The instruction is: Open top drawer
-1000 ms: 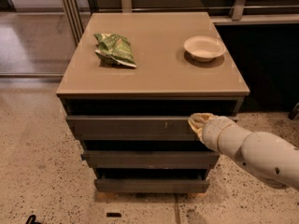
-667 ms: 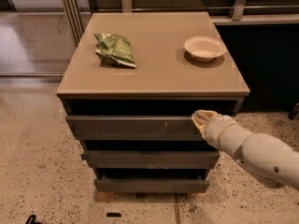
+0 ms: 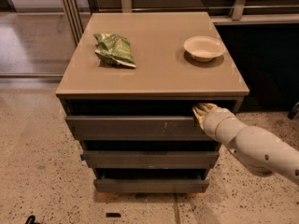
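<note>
Moved level toward the cabinet over the last second: gripper [image 3: 202, 112], now at the upper right corner of the top drawer [image 3: 121, 126], tip at the front's top edge beside the dark gap under the tabletop [image 3: 154, 73]. Open or closed: cannot tell. Pale arm [image 3: 252, 146] reaching in from the lower right foreground, above speckled floor [image 3: 37, 162]. Nearest and lowest, two lower drawer fronts [image 3: 149, 159], grey, unmarked, both seemingly shut. Above them the top drawer, dark grey, handle-less, pale scratches right of centre, no interior showing, so seemingly not yet pulled out. Judged meaning of the shift: hunting for purchase on the upper lip, with no handle to grab; approach about finished, pull toward the robot yet to come. Likely risk: slipping off the thin edge. Further back on the tabletop, crumpled green bag [image 3: 114, 49] at left, pale bowl [image 3: 204, 48] at right, well apart, neither in the drawer's way. Beyond, metal rails and dark glass
</note>
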Controlling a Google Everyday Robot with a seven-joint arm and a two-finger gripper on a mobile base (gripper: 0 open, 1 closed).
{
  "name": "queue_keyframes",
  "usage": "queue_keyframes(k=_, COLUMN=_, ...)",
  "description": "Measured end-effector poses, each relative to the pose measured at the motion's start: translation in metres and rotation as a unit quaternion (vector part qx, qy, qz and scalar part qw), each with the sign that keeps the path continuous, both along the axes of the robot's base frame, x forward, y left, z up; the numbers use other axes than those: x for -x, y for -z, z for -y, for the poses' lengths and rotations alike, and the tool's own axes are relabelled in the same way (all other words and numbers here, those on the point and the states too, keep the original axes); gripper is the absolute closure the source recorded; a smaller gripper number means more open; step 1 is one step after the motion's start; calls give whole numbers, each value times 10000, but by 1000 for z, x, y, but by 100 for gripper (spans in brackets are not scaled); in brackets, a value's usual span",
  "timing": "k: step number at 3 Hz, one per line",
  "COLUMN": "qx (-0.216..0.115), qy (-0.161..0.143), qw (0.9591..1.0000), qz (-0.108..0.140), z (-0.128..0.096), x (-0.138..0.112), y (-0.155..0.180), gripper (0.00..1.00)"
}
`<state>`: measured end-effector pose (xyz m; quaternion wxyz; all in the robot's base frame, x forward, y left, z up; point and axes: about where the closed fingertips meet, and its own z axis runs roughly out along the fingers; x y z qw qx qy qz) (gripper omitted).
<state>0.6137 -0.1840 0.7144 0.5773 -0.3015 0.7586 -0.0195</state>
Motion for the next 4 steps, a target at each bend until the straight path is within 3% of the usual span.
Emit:
queue_keyframes(k=1, qx=32, qy=21, qw=9999, qz=-167, z=-3, x=-17, y=5, gripper=100)
queue_keyframes(k=3, qx=304, qy=154, qw=9990, qz=-286, z=0, x=-27, y=17, gripper=100)
queue_keyframes(k=4, qx=370, qy=100, qw=9981, qz=-479, z=-7, x=-24, y=21, gripper=100)
